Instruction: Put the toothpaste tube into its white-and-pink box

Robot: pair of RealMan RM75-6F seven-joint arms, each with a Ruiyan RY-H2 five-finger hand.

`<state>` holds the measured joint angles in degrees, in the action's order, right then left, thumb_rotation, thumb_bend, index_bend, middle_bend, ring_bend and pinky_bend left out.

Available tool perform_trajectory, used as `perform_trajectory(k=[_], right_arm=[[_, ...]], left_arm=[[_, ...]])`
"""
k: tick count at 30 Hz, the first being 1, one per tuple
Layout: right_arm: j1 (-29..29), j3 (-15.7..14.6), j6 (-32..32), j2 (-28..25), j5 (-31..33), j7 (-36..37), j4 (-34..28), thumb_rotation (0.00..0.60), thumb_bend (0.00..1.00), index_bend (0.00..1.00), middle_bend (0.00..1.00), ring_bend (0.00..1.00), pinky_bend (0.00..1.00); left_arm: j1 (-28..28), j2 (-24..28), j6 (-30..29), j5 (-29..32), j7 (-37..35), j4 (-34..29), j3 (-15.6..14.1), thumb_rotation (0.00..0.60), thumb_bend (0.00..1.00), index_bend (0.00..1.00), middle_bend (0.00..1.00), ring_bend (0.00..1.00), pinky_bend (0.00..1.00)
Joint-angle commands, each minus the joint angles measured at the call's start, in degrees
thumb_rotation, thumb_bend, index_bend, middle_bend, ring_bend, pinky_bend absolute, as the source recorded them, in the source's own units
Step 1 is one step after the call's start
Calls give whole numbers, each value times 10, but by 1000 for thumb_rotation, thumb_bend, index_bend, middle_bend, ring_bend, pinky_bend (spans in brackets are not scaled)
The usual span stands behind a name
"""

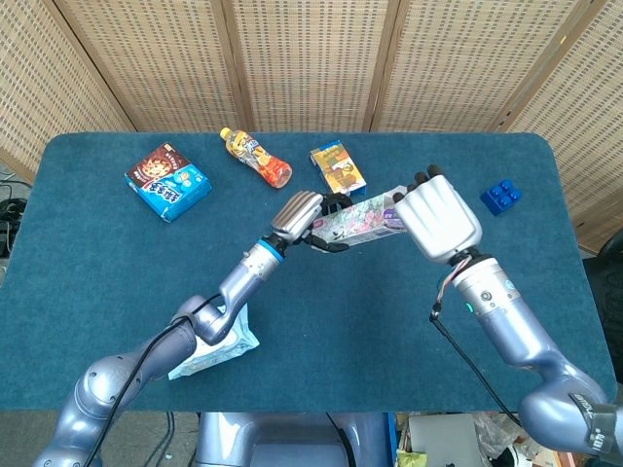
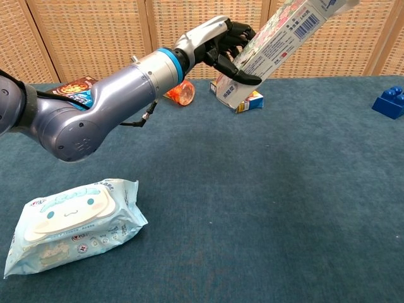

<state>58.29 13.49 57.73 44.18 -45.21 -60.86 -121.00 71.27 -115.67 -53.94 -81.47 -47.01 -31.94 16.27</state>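
Note:
My left hand (image 1: 300, 216) grips the white-and-pink floral box (image 1: 356, 221) near its closed end and holds it above the table, tilted up toward the right. In the chest view the left hand (image 2: 222, 45) wraps around the box (image 2: 279, 43), whose barcode side faces the camera. My right hand (image 1: 438, 220) shows its back in the head view and sits right against the box's open end. The toothpaste tube is hidden behind that hand. The chest view does not show the right hand.
A wet-wipes pack (image 1: 216, 338) lies near the front left, under my left arm. Along the far side lie a blue snack box (image 1: 167, 180), an orange bottle (image 1: 256, 157) and a yellow carton (image 1: 338, 168). At the right sits a blue brick (image 1: 499, 197).

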Motion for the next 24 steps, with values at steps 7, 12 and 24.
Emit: perform_trajectory(k=[7, 12, 24], right_arm=[[4, -6, 65, 7, -69, -31, 7, 600, 0, 0, 0, 0, 0], [-10, 0, 81, -7, -90, -8, 4, 600, 0, 0, 0, 0, 0], [-92, -11, 100, -42, -97, 121, 64, 600, 0, 0, 0, 0, 0]], left_arm=[[3, -10, 2, 8, -13, -2, 6, 600, 172, 604, 557, 524, 501], [5, -19, -2, 10, -20, 6, 8, 600, 173, 611, 563, 524, 501], [-29, 12, -23, -12, -15, 11, -25, 600, 173, 613, 565, 524, 501]])
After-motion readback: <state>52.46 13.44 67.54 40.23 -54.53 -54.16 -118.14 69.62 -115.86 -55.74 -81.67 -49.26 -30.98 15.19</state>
